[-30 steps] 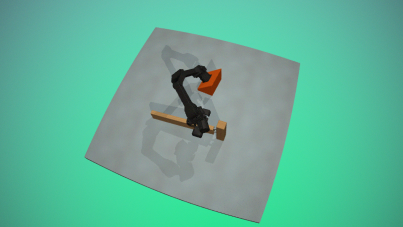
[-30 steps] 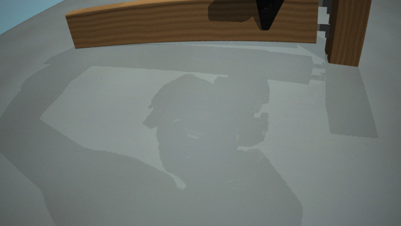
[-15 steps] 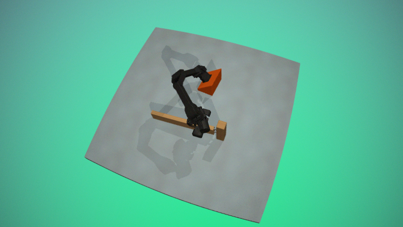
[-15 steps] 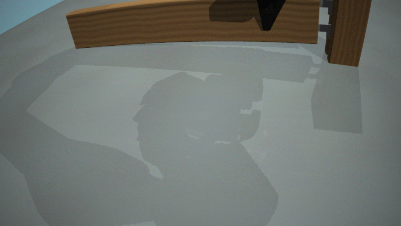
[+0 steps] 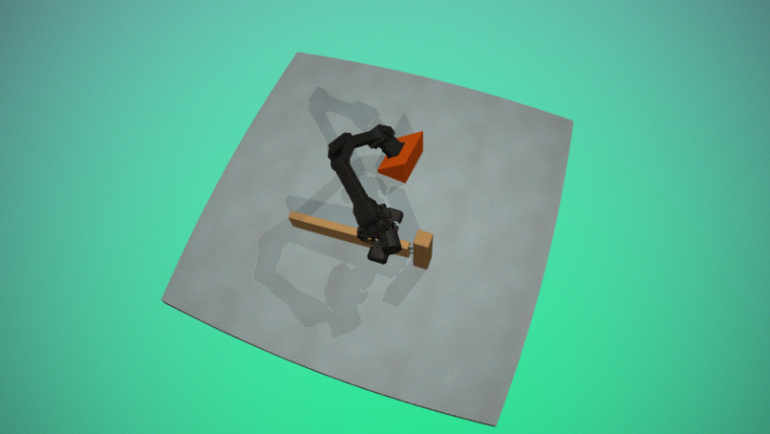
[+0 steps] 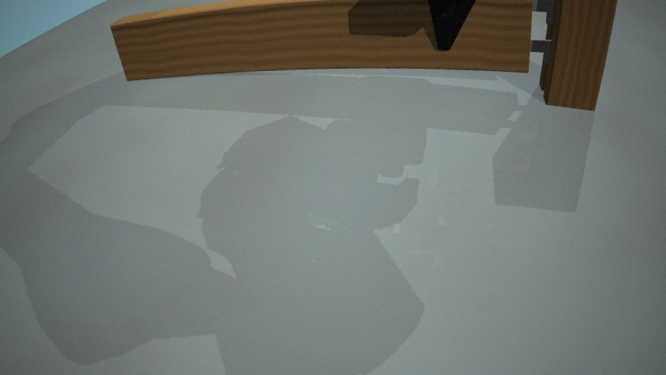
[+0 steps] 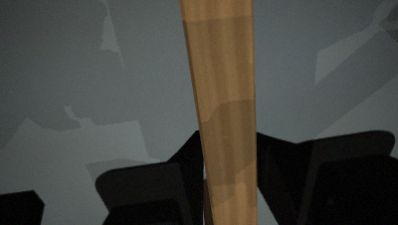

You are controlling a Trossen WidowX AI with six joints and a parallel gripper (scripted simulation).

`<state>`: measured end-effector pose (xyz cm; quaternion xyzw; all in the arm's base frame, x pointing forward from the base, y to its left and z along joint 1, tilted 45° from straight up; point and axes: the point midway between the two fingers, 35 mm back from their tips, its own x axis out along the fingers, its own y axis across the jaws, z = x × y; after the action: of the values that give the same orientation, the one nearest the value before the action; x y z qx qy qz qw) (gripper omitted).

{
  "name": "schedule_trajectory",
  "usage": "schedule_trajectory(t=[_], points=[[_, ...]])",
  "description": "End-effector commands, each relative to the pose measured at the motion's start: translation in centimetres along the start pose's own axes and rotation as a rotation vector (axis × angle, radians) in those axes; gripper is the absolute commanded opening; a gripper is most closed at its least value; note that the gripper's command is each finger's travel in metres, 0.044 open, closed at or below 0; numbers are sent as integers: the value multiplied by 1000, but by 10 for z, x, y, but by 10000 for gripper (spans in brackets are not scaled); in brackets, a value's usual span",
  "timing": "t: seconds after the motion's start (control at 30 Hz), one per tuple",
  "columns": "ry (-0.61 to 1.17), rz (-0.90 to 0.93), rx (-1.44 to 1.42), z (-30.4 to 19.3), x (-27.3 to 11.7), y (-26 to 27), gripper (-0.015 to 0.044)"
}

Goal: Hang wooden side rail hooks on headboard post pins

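The wooden side rail [image 5: 323,225] [image 6: 279,44] [image 7: 221,65] stands on its narrow edge. Its far end is at or very near the table, and its hook end looks slightly raised. My gripper [image 7: 215,131] is shut on the rail near the hook end, one finger on each side; one black finger shows against its face in the exterior view. The lower steel hook [image 6: 539,45] and the upper hook [image 6: 544,5] reach the slot side of the upright headboard post [image 5: 422,250] [image 6: 580,55]. A gap remains between rail end and post. The pins are hidden, so I cannot tell whether the hooks touch them.
An orange wedge-shaped block [image 5: 412,156] stands by the arm's base, behind the rail. The arm [image 5: 352,185] arches from there over the rail. The grey table [image 5: 258,156] [image 6: 620,279] has dark shadows of arm, rail and post on it.
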<state>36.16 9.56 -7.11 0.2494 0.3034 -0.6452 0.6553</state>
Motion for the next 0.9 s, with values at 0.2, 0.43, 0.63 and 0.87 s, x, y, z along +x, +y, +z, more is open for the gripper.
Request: schedule_trajectory(t=[0.2,0.43,0.63,0.87], points=[[4,5,1,-3,-2,-1,0],[4,5,1,-4,-2,0,0],[4,5,1,-5,-2,0,0],[4,5,1,-5,-3,0,0]])
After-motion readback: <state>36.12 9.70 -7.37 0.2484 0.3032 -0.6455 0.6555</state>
